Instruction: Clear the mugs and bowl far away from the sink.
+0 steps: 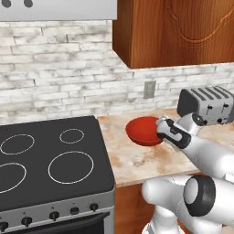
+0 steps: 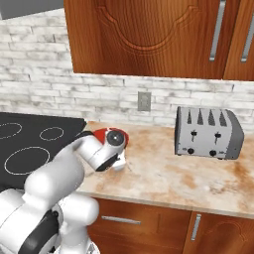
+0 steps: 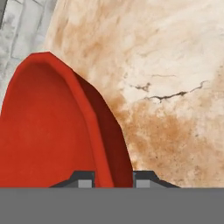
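The glossy red bowl [image 1: 142,130] sits low over the marbled counter [image 1: 137,160], between the stove and the toaster. My gripper [image 3: 113,181] is shut on the bowl's right rim, one fingertip inside the wall and one outside. In the hand view the bowl [image 3: 48,131] rises from between the fingertips toward the upper left. From the right base view my hand covers most of the bowl [image 2: 100,133], leaving a red sliver. I cannot tell whether it rests on the counter or hangs just above it. The mugs and the sink are out of view.
A black stovetop [image 1: 45,155] with white rings lies left of the bowl. A silver toaster [image 2: 208,131] stands to its right against the brick wall, under wooden cabinets [image 2: 149,34]. A wall outlet [image 1: 149,89] is behind the bowl. Bare counter [image 2: 163,173] stretches between bowl and toaster.
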